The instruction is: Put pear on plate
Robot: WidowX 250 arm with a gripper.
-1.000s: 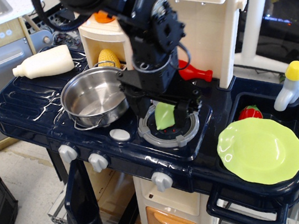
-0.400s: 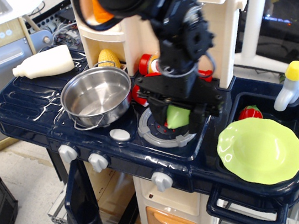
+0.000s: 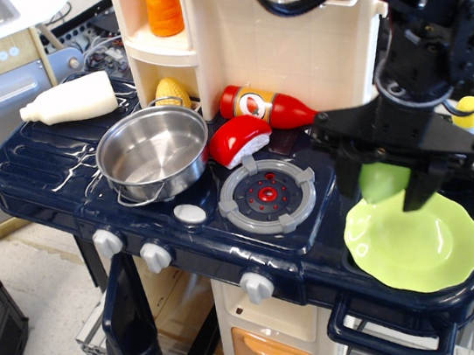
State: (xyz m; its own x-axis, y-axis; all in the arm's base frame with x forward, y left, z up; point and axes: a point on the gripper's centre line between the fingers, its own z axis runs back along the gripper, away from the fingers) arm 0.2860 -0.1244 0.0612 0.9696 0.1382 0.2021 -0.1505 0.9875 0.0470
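gripper (image 3: 383, 185) swung fr burner (image 3: 267, 195) to over plate (image 3: 416, 242) | jaws closed on pear (image 3: 381, 181), held just above plate's back-left rim, not touching | burner now bare | carry looks done; nxt prob lower + release nr plate ctr

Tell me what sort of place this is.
Probably a lab or workshop holding a toy play kitchen: a plastic stove burner with knobs, a steel pot, and toy food such as a ketchup bottle.
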